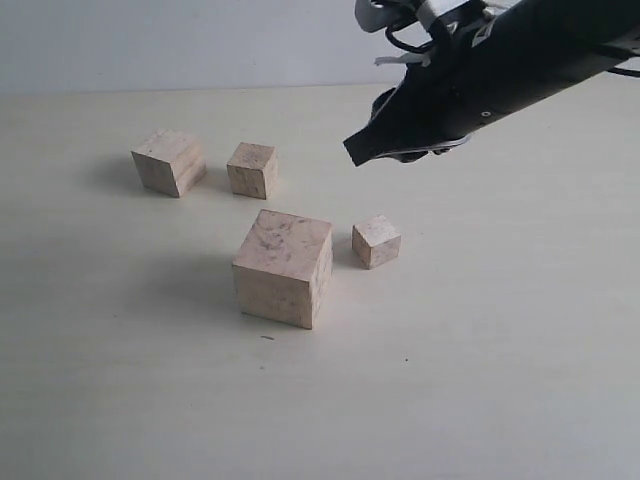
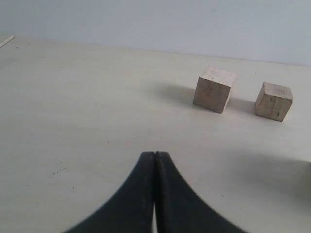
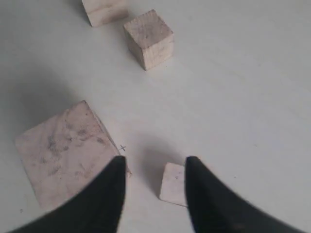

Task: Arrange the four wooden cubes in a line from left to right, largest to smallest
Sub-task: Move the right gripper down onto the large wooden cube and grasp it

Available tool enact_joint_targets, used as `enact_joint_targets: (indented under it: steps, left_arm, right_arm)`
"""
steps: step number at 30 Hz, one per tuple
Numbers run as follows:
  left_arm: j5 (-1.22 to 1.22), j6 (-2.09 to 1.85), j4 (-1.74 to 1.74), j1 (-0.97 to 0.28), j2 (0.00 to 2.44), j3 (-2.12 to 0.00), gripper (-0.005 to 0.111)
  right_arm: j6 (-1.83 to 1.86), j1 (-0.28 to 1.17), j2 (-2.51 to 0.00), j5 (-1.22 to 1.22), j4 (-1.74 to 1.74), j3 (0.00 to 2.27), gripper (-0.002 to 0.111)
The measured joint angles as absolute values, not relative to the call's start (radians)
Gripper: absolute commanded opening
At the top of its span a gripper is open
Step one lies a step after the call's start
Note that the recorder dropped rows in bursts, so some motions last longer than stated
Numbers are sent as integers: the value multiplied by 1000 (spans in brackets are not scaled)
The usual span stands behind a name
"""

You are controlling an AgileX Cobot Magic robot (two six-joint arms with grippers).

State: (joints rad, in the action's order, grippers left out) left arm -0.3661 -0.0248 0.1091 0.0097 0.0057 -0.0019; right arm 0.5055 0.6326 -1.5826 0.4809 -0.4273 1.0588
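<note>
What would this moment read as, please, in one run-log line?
right gripper: open, above smallest cube | left gripper: shut | lineup: not done

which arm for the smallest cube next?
Right, probably. The right gripper hangs open high above the smallest cube. The left gripper is shut, and that cube is not in its view.

Robot test lab, by the look of it.
A black robot arm reaches in over a pale, smooth bench that runs back to a blank whitish wall. On the bench stand four wooden cubes of graded sizes, the largest cube nearest the front. These are plain practice blocks under even, flat indoor light, the sort of setting a research room has.
</note>
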Motion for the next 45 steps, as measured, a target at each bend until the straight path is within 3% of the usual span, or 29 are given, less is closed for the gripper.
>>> enact_joint_targets:
  steps: [3,4,20,31,45]
  left_arm:
    - [-366,-25,109,10,6,-2,0]
    - [-366,-25,109,10,6,-2,0]
    - [-366,-25,109,10,6,-2,0]
    - [-366,-25,109,10,6,-2,0]
    - [-366,-25,109,10,6,0,0]
  right_arm:
    - [724,640,-1597,483,-590,1059,103]
    - [806,647,-1603,481,-650,1059,105]
    - [1425,742,-1794,367,-913,1059,104]
    - [1447,743,-1933,546,-960,1188,104]
    - [1422,743,-2005,549,-883,1190,103]
